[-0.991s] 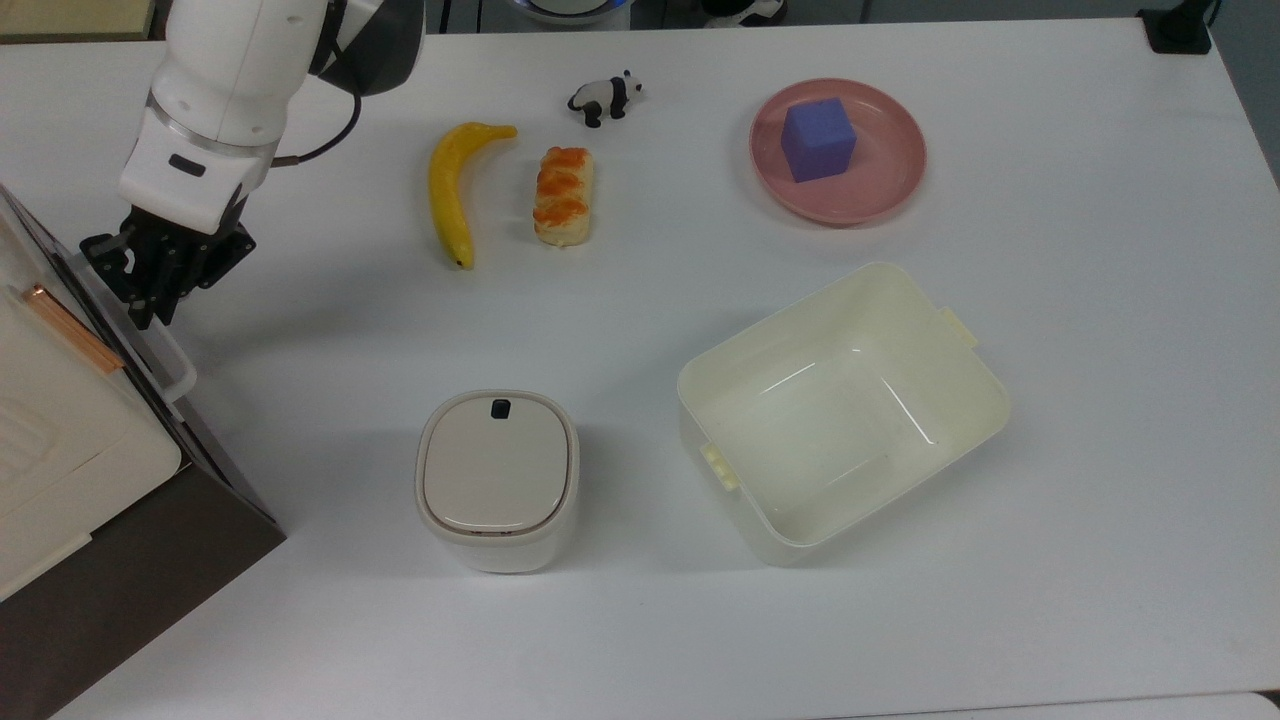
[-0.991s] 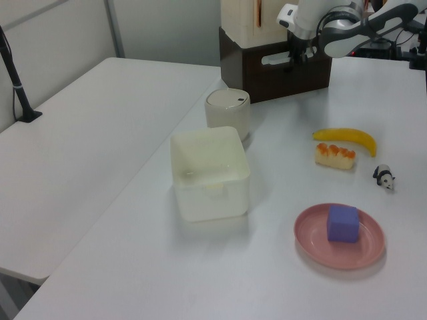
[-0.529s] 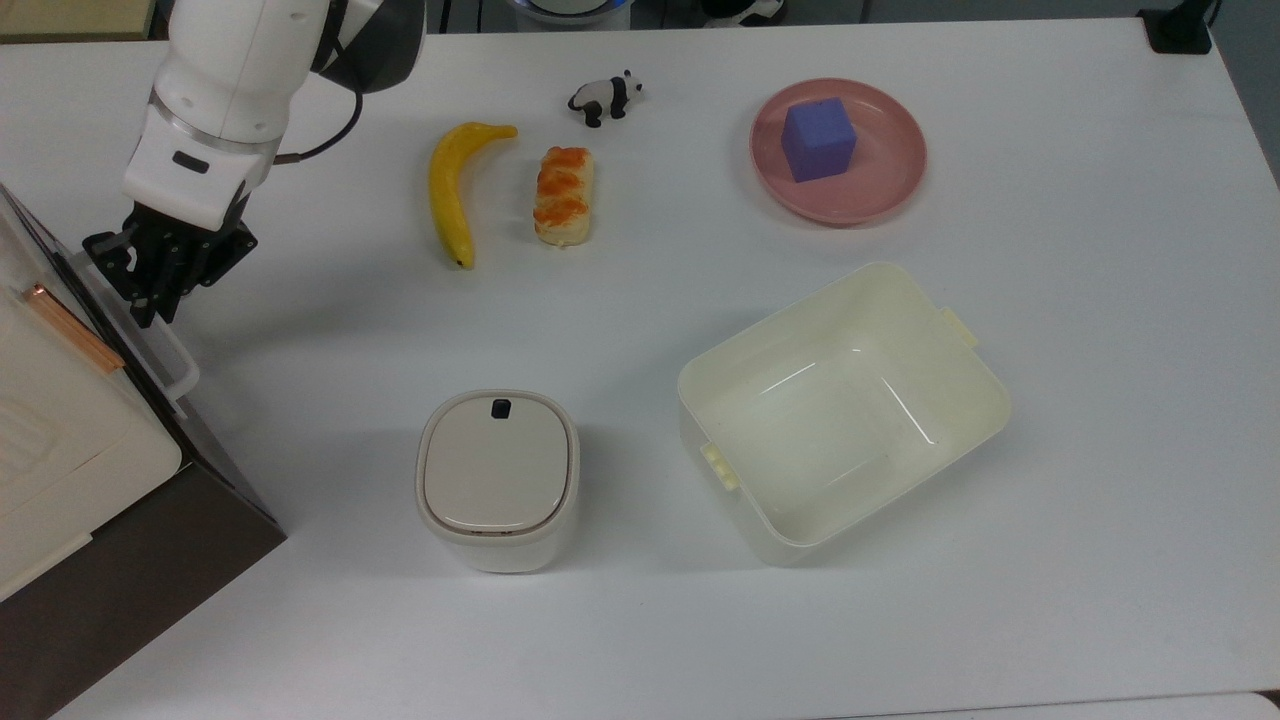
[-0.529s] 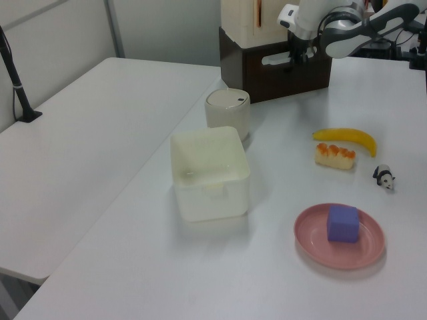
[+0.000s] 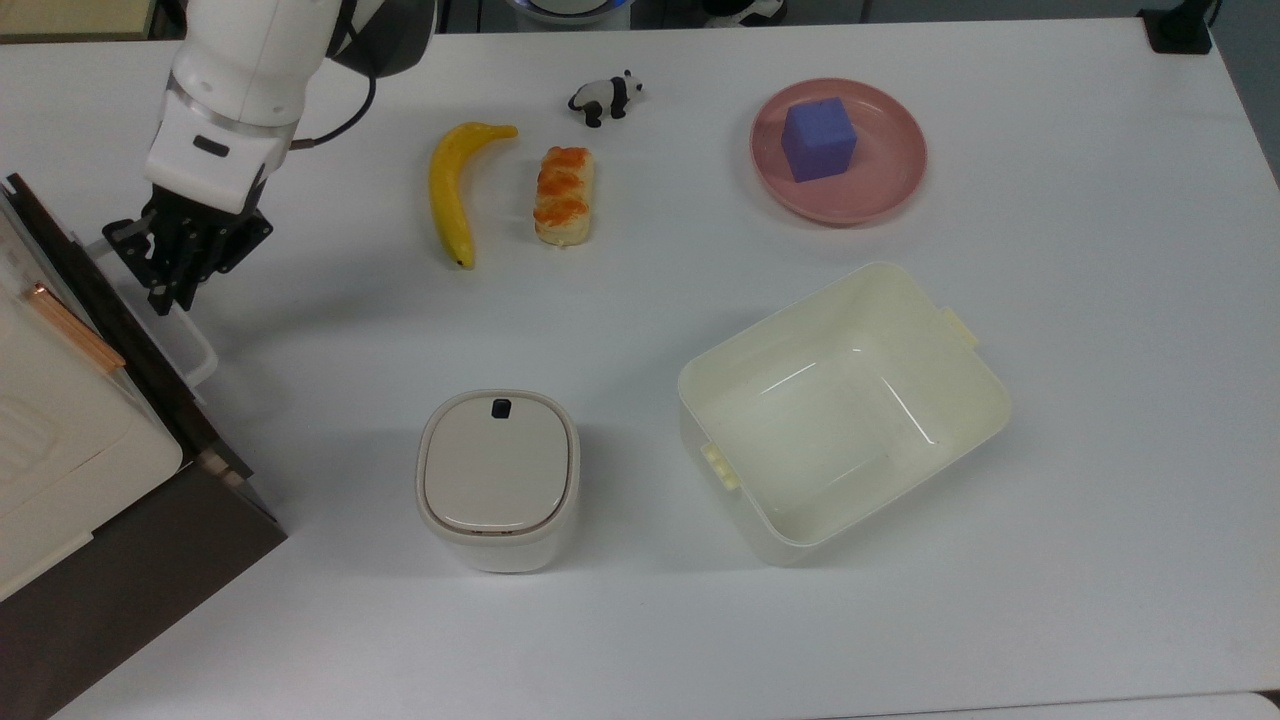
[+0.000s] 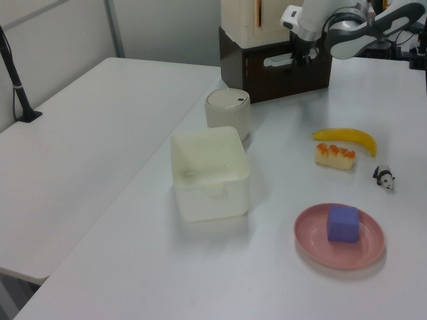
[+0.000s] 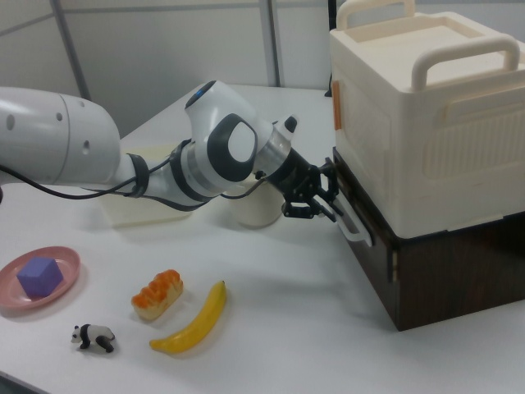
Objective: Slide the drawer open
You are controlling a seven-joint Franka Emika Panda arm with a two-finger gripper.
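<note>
The drawer [image 5: 130, 340] is the dark brown front panel at the top of a brown cabinet on the top view's left edge, under a cream-white appliance [image 5: 50, 430]. It stands slightly out of the cabinet, and a sliver of light wood side [image 5: 218, 466] shows. My gripper [image 5: 175, 285] is shut on the drawer's white loop handle [image 5: 200, 355] near its far end. In the left view my gripper [image 6: 298, 57] sits on the handle [image 6: 277, 61]. The right view has my gripper [image 7: 328, 205] clamped on the handle [image 7: 358, 232] in front of the drawer [image 7: 373, 217].
On the white table lie a banana [image 5: 448, 190], a bread piece [image 5: 563, 195] and a toy panda [image 5: 605, 97]. A pink plate [image 5: 880, 190] carries a purple cube [image 5: 818, 138]. A lidded white canister [image 5: 497, 478] and a cream bin [image 5: 790, 300] stand nearer the front.
My gripper has moved toward the top view's right with the handle in it. The drawer front has come a little way out of the cabinet.
</note>
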